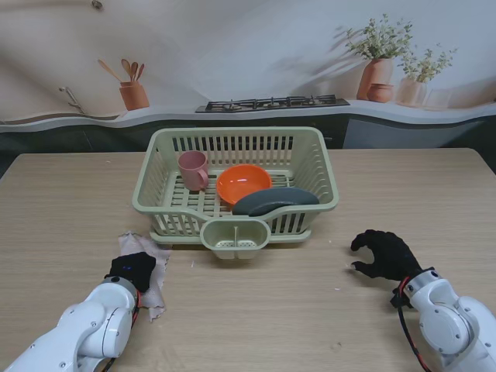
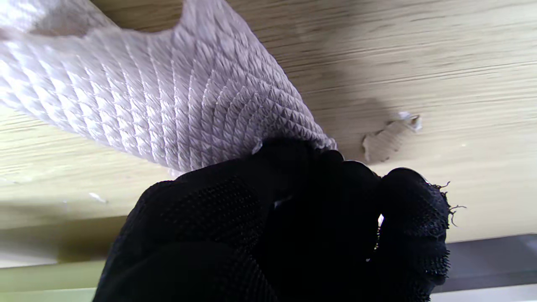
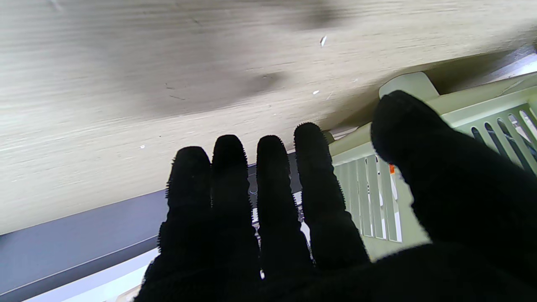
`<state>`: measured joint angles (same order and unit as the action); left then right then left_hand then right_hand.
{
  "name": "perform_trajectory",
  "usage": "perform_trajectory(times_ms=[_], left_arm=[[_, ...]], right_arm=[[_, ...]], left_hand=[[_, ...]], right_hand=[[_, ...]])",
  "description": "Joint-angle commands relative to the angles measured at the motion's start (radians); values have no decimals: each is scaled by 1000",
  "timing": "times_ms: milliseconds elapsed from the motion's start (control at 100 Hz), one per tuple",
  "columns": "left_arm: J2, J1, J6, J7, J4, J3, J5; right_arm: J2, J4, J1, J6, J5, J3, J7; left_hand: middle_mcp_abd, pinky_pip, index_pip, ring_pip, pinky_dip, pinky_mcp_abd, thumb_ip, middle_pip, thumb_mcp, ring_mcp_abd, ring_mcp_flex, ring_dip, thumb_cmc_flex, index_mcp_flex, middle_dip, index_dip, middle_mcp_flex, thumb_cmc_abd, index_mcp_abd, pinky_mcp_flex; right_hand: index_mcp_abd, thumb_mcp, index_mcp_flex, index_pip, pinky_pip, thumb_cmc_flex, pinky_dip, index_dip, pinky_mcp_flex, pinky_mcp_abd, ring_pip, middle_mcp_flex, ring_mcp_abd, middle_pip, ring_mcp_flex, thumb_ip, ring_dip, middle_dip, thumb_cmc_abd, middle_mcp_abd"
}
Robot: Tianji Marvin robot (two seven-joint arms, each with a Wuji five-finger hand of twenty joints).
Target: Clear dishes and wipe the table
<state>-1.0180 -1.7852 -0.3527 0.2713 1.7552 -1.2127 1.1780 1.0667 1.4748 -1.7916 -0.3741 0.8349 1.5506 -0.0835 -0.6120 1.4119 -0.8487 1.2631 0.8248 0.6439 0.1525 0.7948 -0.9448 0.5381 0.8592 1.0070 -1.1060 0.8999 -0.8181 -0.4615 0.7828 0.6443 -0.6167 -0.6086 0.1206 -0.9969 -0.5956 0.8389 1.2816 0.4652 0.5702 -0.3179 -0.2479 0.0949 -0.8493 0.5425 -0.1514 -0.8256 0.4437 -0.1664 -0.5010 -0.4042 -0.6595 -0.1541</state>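
On the wooden table [image 1: 70,194] stands a pale green dish rack [image 1: 325,167] holding a grey plate [image 1: 275,200], an orange bowl [image 1: 243,183] and a pink cup [image 1: 193,169]. Left of the rack lies a white cloth [image 1: 159,263], bunched under the left hand [image 1: 130,270], whose fingers are clamped on it. The right hand [image 1: 385,254] hovers empty, fingers spread.
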Motion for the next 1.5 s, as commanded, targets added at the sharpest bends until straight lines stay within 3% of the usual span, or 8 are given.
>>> perform_trajectory(times_ms=[0,280,730,880,1170,1300,1410,1490], left_arm=[[-10,-17,4,42,-26,19,-9],[-16,-94,26,-26,-34,-76,105],[-45,-232,44,-491,-167,-294,113],[-55,-232,134,-597,-189,-312,45],[-65,-183,382,-621,-167,-295,-77],[-58,-171,414,-543,-126,-278,-79],[-48,-160,415,-456,-101,-256,-69],[-42,-154,401,-392,-87,-236,-66]], right_arm=[[3,2,-6,-6,5,2,10],[2,3,-5,-7,7,4,12],[1,5,-5,3,9,-5,18],[1,6,-6,9,8,-9,20],[1,3,-4,2,10,-5,17],[1,4,-6,2,10,-4,15],[1,4,-6,-1,9,-2,15],[1,4,-5,-5,10,0,15]], left_hand=[[15,5,-4,21,23,54,18,38,24,-32,2,-5,-19,31,3,23,15,-22,269,-17],[-8,6,0,22,27,54,14,28,23,-19,12,-2,-23,45,10,27,24,-17,263,-29],[1,2,11,17,34,54,12,28,24,-13,11,0,-24,54,4,27,26,-15,262,-26],[26,-7,22,10,32,54,16,30,25,-27,-11,1,-15,44,6,28,9,-17,279,2],[105,-30,19,-21,19,15,8,58,84,-50,-115,-11,-1,-21,61,37,-74,-43,349,135],[184,-133,145,-196,-16,10,16,61,59,-43,-327,-92,120,-152,213,65,-302,-10,378,308],[226,-200,183,-302,-58,27,16,18,2,-49,-423,-150,235,-203,276,52,-371,3,387,410],[263,-255,247,-412,-109,30,-41,-62,-48,-46,-511,-206,339,-244,322,52,-423,-14,394,483]], right_hand=[[6,-21,0,2,6,22,-7,-3,8,5,8,10,-13,7,5,22,4,1,-26,-9],[6,-21,0,2,5,22,-7,-2,8,5,8,10,-13,7,5,22,4,1,-27,-9],[6,-22,0,2,6,22,-8,-2,8,6,8,10,-14,7,5,22,4,1,-28,-9],[6,-22,0,2,6,23,-8,-2,8,7,8,10,-14,7,5,22,4,1,-29,-9],[7,-20,1,1,4,20,-8,-2,10,2,9,9,-13,8,4,21,5,1,-29,-9],[6,-19,1,1,4,20,-7,-2,12,5,9,9,-14,8,2,20,5,1,-31,-9],[6,-19,1,1,4,19,-7,-2,13,5,9,9,-13,8,2,20,5,1,-30,-9],[5,-18,1,1,4,18,-7,-2,15,5,10,9,-13,8,2,20,5,1,-30,-7]])
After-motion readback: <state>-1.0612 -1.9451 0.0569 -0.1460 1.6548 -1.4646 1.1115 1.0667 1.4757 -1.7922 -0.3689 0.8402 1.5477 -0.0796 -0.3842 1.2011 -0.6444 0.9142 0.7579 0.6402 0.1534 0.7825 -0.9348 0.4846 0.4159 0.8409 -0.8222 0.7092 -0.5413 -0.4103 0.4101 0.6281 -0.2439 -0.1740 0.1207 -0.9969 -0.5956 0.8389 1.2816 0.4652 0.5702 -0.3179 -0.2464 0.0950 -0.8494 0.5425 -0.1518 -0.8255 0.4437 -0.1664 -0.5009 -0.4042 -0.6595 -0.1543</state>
